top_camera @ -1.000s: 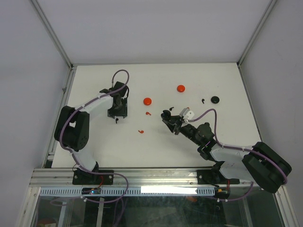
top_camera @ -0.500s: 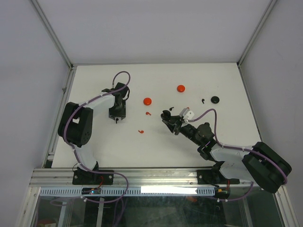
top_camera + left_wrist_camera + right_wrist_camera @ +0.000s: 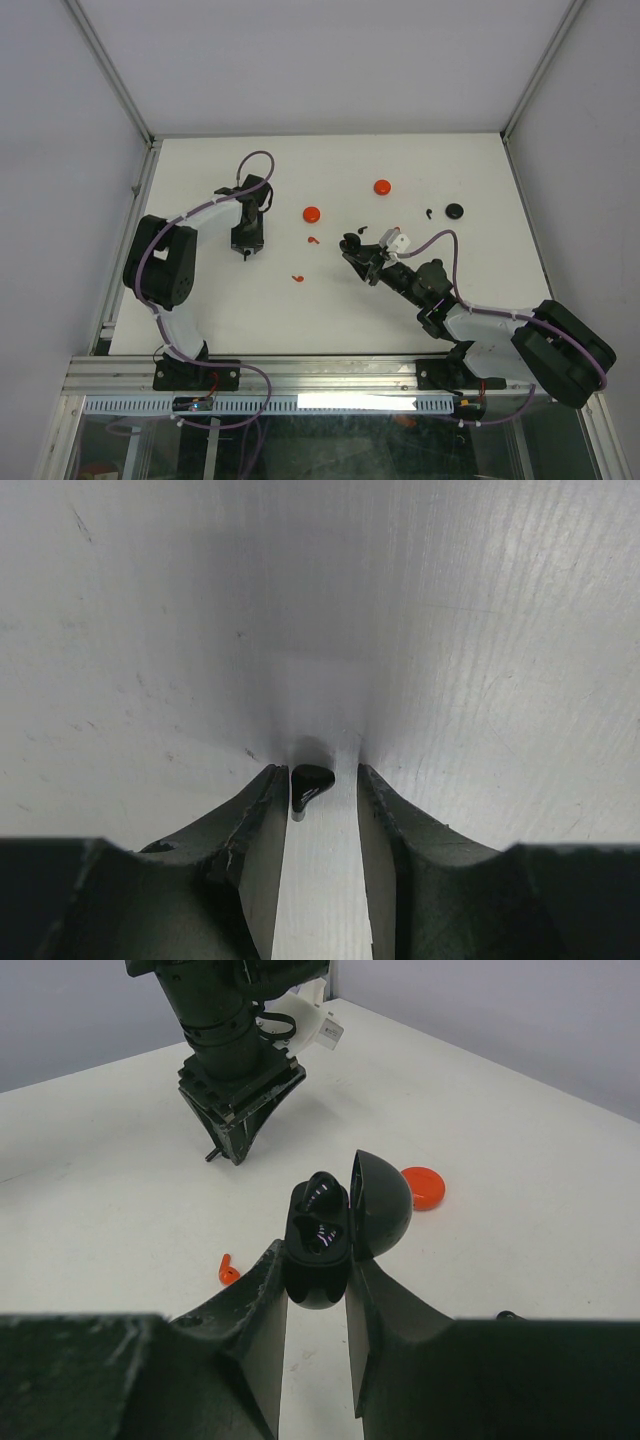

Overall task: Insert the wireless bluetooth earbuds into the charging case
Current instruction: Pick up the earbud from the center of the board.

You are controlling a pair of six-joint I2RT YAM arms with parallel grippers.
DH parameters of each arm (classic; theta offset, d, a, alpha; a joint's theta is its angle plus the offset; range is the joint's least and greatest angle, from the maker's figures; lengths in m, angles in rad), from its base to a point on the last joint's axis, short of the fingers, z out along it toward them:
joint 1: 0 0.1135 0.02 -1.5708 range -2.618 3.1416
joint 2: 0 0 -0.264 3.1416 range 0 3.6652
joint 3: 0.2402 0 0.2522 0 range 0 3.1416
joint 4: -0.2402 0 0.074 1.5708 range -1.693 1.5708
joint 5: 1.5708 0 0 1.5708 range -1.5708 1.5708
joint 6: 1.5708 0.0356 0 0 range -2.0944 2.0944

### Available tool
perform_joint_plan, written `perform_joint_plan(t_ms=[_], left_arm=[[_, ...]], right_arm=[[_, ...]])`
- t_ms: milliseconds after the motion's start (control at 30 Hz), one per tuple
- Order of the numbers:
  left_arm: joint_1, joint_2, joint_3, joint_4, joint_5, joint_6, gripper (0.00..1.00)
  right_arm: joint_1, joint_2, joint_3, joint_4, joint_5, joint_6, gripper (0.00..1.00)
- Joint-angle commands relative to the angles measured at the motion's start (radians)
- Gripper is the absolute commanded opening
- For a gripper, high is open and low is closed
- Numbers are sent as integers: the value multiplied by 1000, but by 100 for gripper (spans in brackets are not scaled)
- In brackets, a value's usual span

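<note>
Left pincer point(image 3: 320, 776) hangs low over the desk point(image 3: 480, 630), narrowly open, its fingers straddling a black earbud point(image 3: 308, 783) without gripping it; the earbud lies close against one finger and apart from the other, its long axis roughly along the gap, so closing should catch it across its width; right pincer point(image 3: 316, 1272), well to the right, is clamped on the open charging case point(image 3: 318, 1240), lid up; the overhead view gives the arms' spacing and a red earbud point(image 3: 298, 279) nearby, and shows the black one, small, at the left fingertips; the wrist view shows it larger.
</note>
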Motion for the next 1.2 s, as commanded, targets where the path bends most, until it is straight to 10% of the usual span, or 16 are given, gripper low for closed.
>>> perform_joint_plan(t_ms=[0,500,1167], left_arm=[[11,-8,2,14,11,-1,34],[23,-39,-34,37,30,-3,23],[-143,-513,-132,278,-32,-69,12]], right_arm=[[3,-14,10,60,-13,7,0],[3,-26,15,43,-30,7,0],[28,-6,134,-28,-15,-24,0]])
